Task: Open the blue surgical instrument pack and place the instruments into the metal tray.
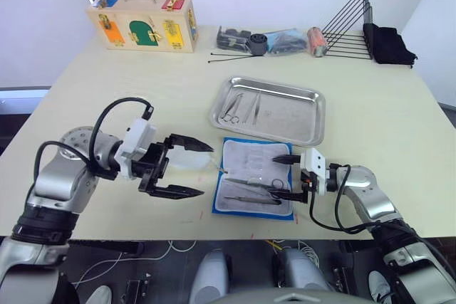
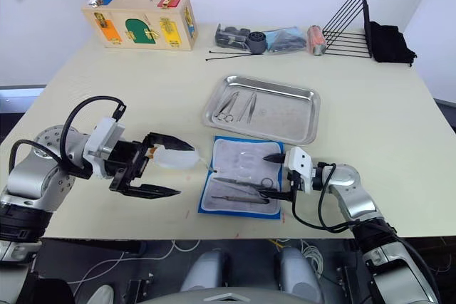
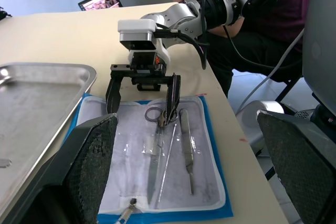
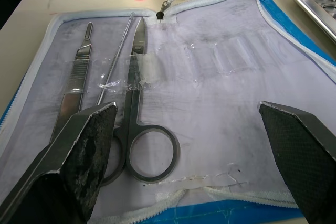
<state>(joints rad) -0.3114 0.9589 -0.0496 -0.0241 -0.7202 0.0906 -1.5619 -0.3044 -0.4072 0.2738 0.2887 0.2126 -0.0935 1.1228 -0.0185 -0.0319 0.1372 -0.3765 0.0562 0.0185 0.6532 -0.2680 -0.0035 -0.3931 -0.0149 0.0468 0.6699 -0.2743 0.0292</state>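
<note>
The blue surgical instrument pack lies unzipped and flat near the table's front edge, its pale lining facing up. Three instruments rest in it: scissors, a flat handle and a thin probe. The metal tray sits just behind the pack, with a few instruments at its left end. My right gripper is open at the pack's right edge, its fingers either side of the scissors' ring handles. Left of the pack, my left gripper is open, with a white round pouch between its fingers.
At the back stand a wooden latch box, a black wire rack, a black cloth, thin black rods and small clutter. A person in purple sits beyond the table's front edge.
</note>
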